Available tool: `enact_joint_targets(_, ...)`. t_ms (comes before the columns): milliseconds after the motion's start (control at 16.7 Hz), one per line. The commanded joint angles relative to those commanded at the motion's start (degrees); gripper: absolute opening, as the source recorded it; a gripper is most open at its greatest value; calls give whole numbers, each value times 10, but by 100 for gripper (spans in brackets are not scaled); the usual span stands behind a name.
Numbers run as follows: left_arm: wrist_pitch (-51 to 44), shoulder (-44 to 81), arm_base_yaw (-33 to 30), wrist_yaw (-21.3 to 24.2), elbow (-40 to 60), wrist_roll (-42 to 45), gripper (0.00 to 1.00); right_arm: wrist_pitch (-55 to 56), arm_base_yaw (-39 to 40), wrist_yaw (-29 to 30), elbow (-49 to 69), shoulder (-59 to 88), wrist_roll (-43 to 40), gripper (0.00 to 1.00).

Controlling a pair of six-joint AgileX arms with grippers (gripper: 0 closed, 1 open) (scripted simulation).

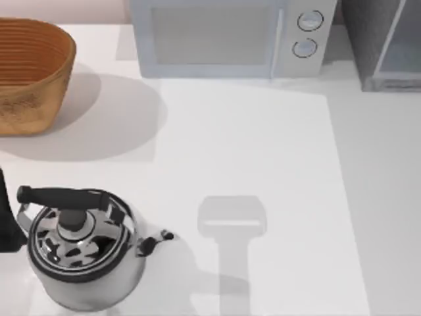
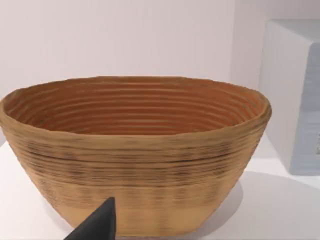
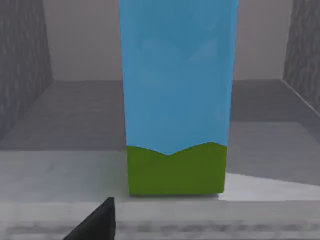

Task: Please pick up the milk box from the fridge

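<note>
- Three views up, and my right wrist camera is looking straight at the milk box (image 3: pixel 176 100): sky-blue panel facing me, green band along its bottom edge.
- Milk box is standing upright on the grey floor inside the fridge (image 3: pixel 30 90), dark grey walls on either side of it, a paler back wall behind it.
- One dark fingertip (image 3: pixel 97 222) of my right gripper pokes into that wrist view, near the carton's base and not touching it; I cannot tell whether this gripper is open or closed.
- From above, the fridge (image 1: pixel 388 46) sits at the table's far right corner, grey see-through door panel and light frame bar showing.
- Just beside it on the left is the pale blue-grey microwave (image 1: pixel 223 36), two round dials on its right end.
- Wicker basket (image 1: pixel 29 76) is at the far left of the white table (image 1: pixel 263 164), well apart from the fridge.
- Shiny steel kettle (image 1: pixel 82 247) with a black handle stands at the near left.
- My left arm (image 1: pixel 6 217) is a dark shape at the left edge beside the kettle.
- Left wrist camera faces the wicker basket, one dark fingertip (image 2: pixel 97 225) in front of it; I can't tell the state of that gripper either.
</note>
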Motion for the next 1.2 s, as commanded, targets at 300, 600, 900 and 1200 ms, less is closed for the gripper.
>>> enact_joint_targets(300, 0, 0, 0, 0, 0, 0, 100, -81, 58, 35, 184, 61, -1, 100)
enact_joint_targets(600, 0, 0, 0, 0, 0, 0, 100, -145, 91, 90, 260, 105, -2, 100)
enact_joint_targets(900, 0, 0, 0, 0, 0, 0, 100, -145, 89, 89, 260, 104, -2, 100)
enact_joint_targets(1200, 0, 0, 0, 0, 0, 0, 100, -186, 99, 99, 350, 152, -3, 100)
